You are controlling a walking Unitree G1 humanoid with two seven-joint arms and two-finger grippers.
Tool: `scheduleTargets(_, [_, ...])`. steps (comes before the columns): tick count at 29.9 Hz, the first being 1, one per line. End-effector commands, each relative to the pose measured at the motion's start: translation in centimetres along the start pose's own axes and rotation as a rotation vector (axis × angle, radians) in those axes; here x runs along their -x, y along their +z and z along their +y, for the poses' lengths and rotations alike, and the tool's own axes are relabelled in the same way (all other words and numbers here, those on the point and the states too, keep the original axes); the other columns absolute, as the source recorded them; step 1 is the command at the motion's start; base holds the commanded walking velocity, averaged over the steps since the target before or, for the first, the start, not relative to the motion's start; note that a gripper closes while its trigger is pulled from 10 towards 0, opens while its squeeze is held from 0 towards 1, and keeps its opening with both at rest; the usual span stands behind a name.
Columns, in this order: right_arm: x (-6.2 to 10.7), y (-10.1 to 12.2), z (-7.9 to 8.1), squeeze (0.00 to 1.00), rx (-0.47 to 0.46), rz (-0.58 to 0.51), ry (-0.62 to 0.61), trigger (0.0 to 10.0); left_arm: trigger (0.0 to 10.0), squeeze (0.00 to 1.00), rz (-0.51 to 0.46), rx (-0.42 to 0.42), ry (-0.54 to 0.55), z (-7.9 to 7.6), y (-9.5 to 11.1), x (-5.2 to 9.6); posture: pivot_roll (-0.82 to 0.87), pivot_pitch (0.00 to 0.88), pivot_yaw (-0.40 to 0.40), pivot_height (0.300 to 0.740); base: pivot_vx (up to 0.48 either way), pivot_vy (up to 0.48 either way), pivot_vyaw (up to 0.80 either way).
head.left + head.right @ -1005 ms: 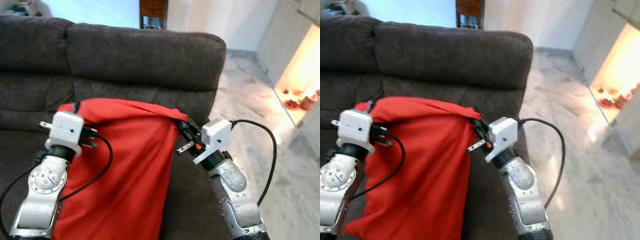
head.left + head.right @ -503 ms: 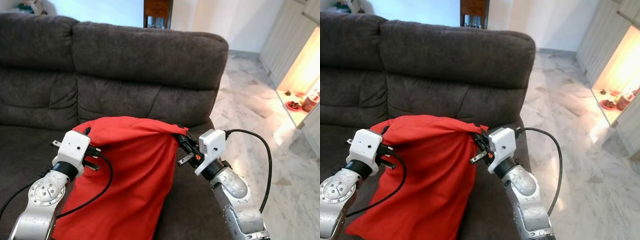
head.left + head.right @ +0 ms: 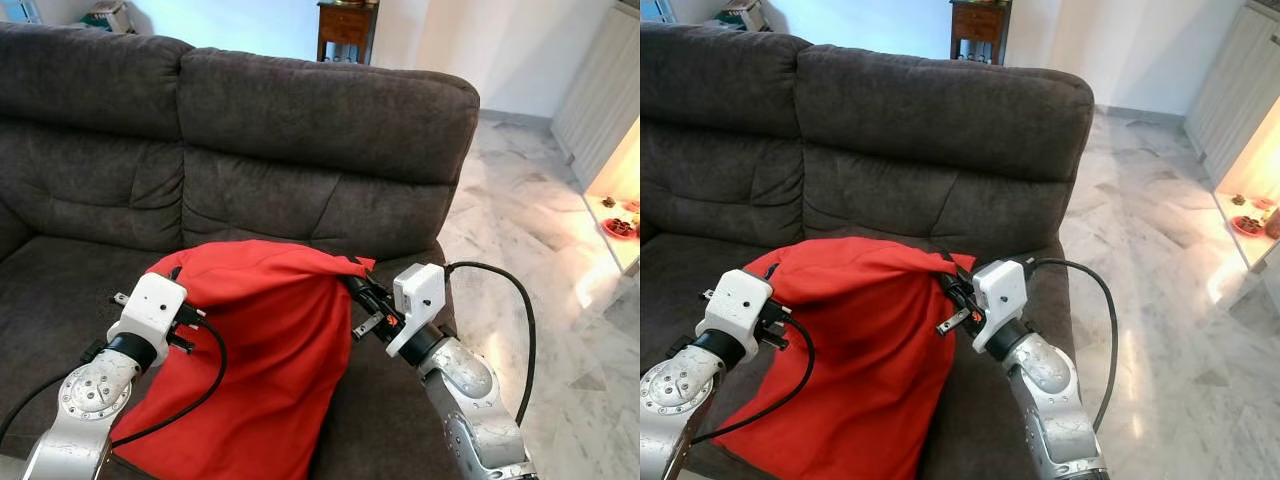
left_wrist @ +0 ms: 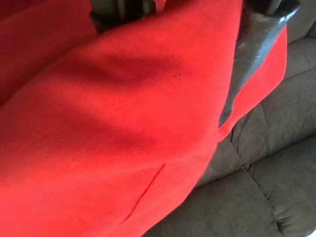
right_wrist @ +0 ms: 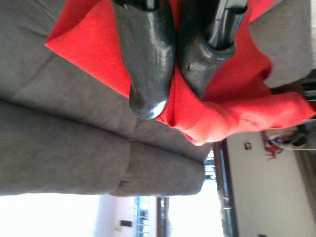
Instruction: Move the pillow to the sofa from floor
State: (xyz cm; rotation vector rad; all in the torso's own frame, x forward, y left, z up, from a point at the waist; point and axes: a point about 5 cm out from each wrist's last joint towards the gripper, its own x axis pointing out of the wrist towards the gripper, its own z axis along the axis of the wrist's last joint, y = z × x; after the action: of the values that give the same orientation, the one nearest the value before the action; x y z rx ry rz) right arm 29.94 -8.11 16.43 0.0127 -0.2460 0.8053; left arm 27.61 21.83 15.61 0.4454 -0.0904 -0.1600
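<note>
A red pillow (image 3: 255, 360) hangs between my two arms over the seat of the dark grey sofa (image 3: 300, 120). My left gripper (image 3: 178, 275) is wide open at the pillow's upper left corner, with red cloth (image 4: 123, 128) between its fingers. On the other side, my right gripper (image 3: 356, 283) is shut on the upper right corner. Its two black fingers (image 5: 148, 59) pinch the red cloth (image 5: 217, 98) there. The pillow's lower part rests against the seat cushion (image 3: 670, 270).
The sofa's right end (image 3: 450, 130) borders a pale marble floor (image 3: 540, 230). A small wooden table (image 3: 345, 20) stands behind the sofa. A lit low shelf with small items (image 3: 620, 215) lies at the far right.
The pillow has come down from in front of the backrest to the seat, both grippers still at its upper corners. The view has tilted, showing more of the sofa.
</note>
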Motion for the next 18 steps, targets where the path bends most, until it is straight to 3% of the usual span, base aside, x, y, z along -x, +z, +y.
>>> scheduleTargets(1, [-1.4,2.5,0.9,0.00,0.044,-0.099,0.082,10.0,10.0,1.00,0.026,0.002,-0.006,0.0,-0.4,0.1,0.11,0.115,-0.045,0.740,0.000,0.000,0.00])
scheduleTargets(6, [-2.7,3.6,2.1,0.00,0.078,-0.129,0.176,10.0,10.0,1.00,0.030,-0.005,0.009,0.3,-0.5,0.2,0.11,0.115,-0.050,0.740,0.000,0.000,0.00])
scheduleTargets(18, [-4.3,3.9,4.2,0.00,0.123,-0.134,0.287,10.0,10.0,1.00,0.015,-0.003,0.022,0.0,-0.2,0.3,0.12,0.119,-0.057,0.740,0.000,0.000,0.00])
